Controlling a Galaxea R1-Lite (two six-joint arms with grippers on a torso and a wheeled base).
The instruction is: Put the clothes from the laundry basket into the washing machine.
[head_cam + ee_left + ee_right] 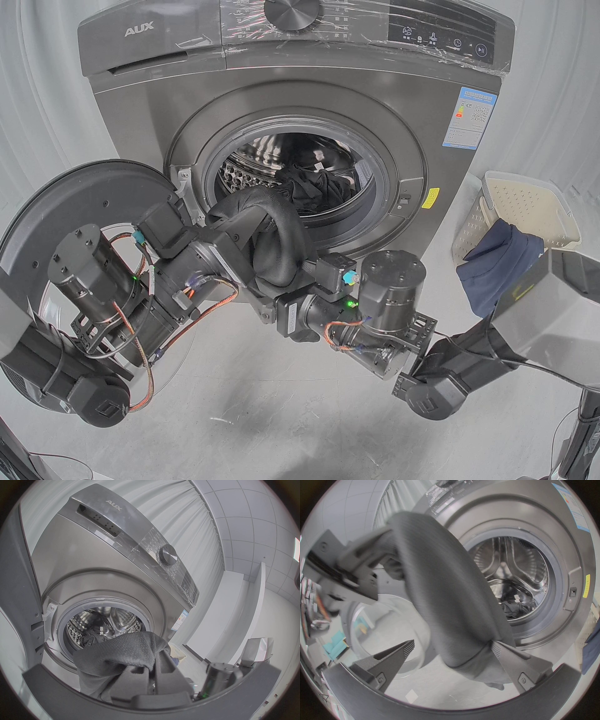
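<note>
— Two garments outside the drum in the head view; the black garment (278, 231) arches at centre frame between the arms, its length running left to right across the washing machine's (294, 94) open mouth just above it; the navy garment (500, 262) hangs from the laundry basket (531, 200) at right.

— Left wrist view?

— The left claw (153, 670) is clamped on the cloth; the drum (103, 623) lies ahead, left of centre.

— Right wrist?

— The right claw (452, 646) is spread wide; cloth merely drapes against one finger (515, 664); I judge the left arm must carry it in.
</note>
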